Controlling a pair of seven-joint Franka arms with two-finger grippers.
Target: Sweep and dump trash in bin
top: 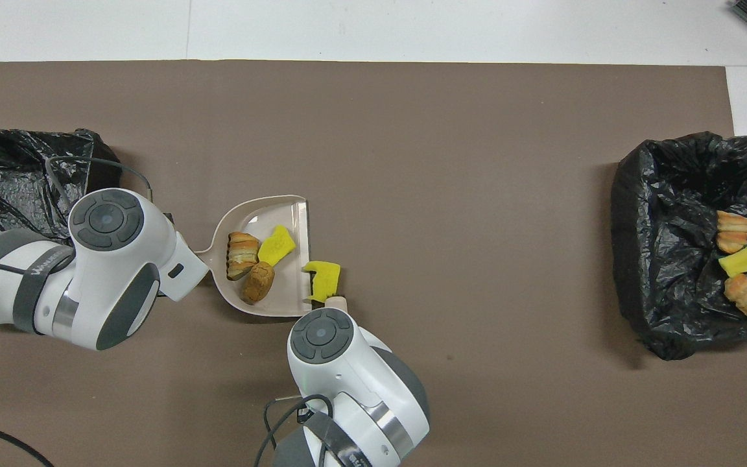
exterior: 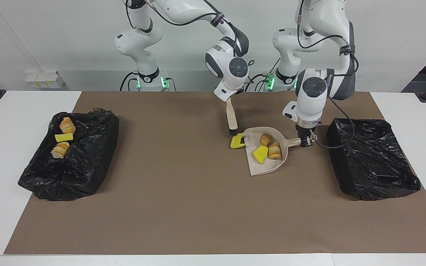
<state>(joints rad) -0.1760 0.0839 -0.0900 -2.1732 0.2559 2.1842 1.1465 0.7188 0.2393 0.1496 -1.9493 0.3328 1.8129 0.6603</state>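
Status: we have three scraps in the dustpan (exterior: 263,168): a yellow sponge piece (exterior: 260,154), a round bread piece (exterior: 265,139) and a layered pastry piece (exterior: 274,150). A fourth, the green-backed sponge (exterior: 237,141), lies on the brown mat (exterior: 183,207) just at the pan's open lip, outside it.

Left tool (exterior: 306,141) is clamped on the dustpan handle (exterior: 293,141). Right tool (exterior: 228,100) is clamped on the brush (exterior: 231,119), with the bristles down right above the stray sponge; we can't tell if they touch it.

Bins: the black-bagged bin at the right arm's end (exterior: 83,173) already holds three scraps (exterior: 63,137), two pastry and one yellow sponge. The black-bagged bin at the left arm's end (exterior: 375,173) sits near the pan's handle end and shows nothing inside.

Our read: roughly half done. Left to do: get the stray sponge over the lip, then carry and tip the pan, likely into the bin at the left arm's end.

Orientation: the pan's long axis runs along the bench, handle toward the left arm's end, open mouth toward the right arm's end. In the overhead view the lip (top: 303,243) runs roughly near-to-far. The brush handle is steeply tilted, bristle end low and farther from the robots. The stray sponge lies flat, close beside the lip.
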